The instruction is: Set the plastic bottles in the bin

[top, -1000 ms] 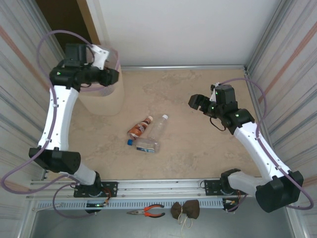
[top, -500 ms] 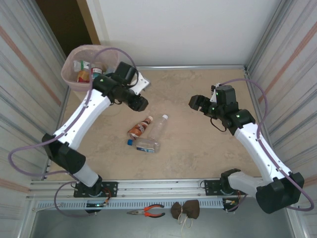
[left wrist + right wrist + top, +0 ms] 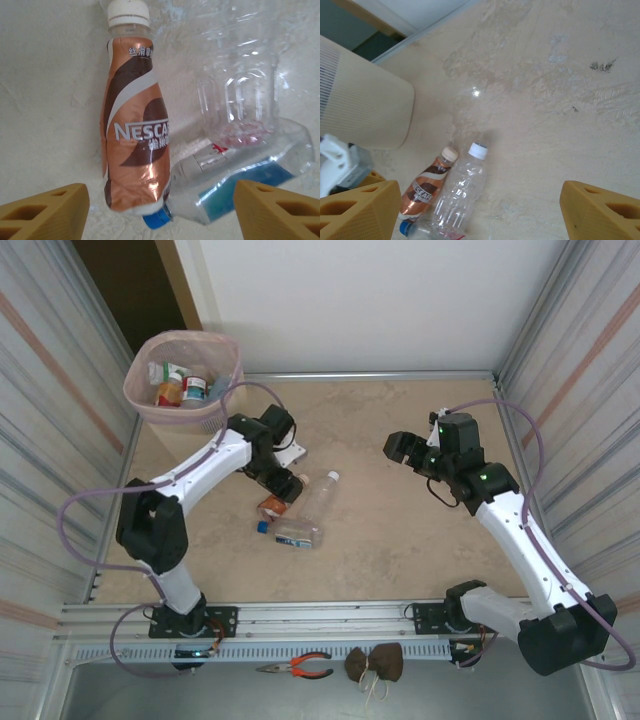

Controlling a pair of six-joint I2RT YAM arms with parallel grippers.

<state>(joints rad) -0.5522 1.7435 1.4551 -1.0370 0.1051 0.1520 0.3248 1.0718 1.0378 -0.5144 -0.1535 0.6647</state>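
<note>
Three bottles [image 3: 135, 135] lay beneath the left gripper [image 3: 160, 210], come from the bin [image 3: 150, 405], jaws widened; right gripper [image 3: 479, 210] stayed wide.

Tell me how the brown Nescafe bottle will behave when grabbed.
The Nescafe bottle lies on its side, so a nudge will probably roll it. Its glossy sleeve looks slick, so it may slip. The blue-capped bottle seems to touch its base and may shift too.
</note>
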